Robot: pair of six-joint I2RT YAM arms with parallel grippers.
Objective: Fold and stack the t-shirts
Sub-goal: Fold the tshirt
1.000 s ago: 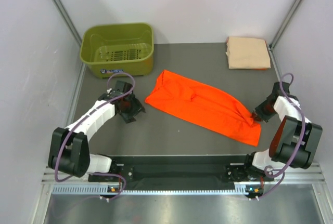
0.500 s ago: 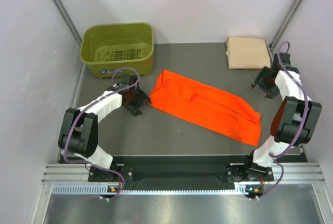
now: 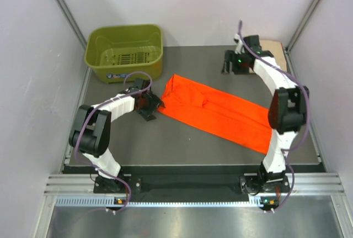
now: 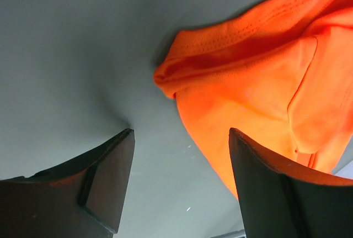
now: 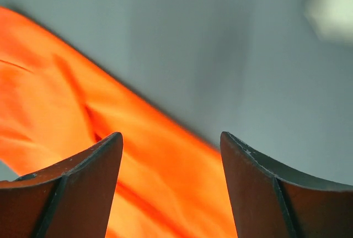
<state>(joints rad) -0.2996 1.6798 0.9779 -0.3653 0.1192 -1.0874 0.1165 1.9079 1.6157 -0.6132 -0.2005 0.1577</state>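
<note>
The bright orange cloth t-shirt (image 3: 218, 111) lies flat on the dark grey tabletop (image 3: 182, 144) as a long folded band. It runs across the middle from its 10 o'clock end to its 4 o'clock end. The pale peach-tan cloth t-shirt (image 3: 276, 49) sits folded in the tabletop's corner at 1 o'clock, partly hidden under the right arm. It lies well apart from the orange one, so the two are not stacked. The olive-green plastic basket (image 3: 132, 69) stands in the corner at 11 o'clock, and a small label on its near wall is too small to read. The left gripper (image 3: 150, 107) is low at the orange band's 10 o'clock end. In the left wrist view its fingers (image 4: 105, 188) stand apart with nothing between them, and a rounded fold of the orange t-shirt (image 4: 248, 83) lies just beyond them. The right gripper (image 3: 227, 65) hangs above the tabletop at 12 o'clock, beside the peach-tan t-shirt. Its fingers (image 5: 276, 188) are also spread and hold nothing. Its own camera shows blurred orange cloth (image 5: 55, 111) below and a pale smear (image 5: 331, 6) at the upper right, too blurred to identify.
</note>
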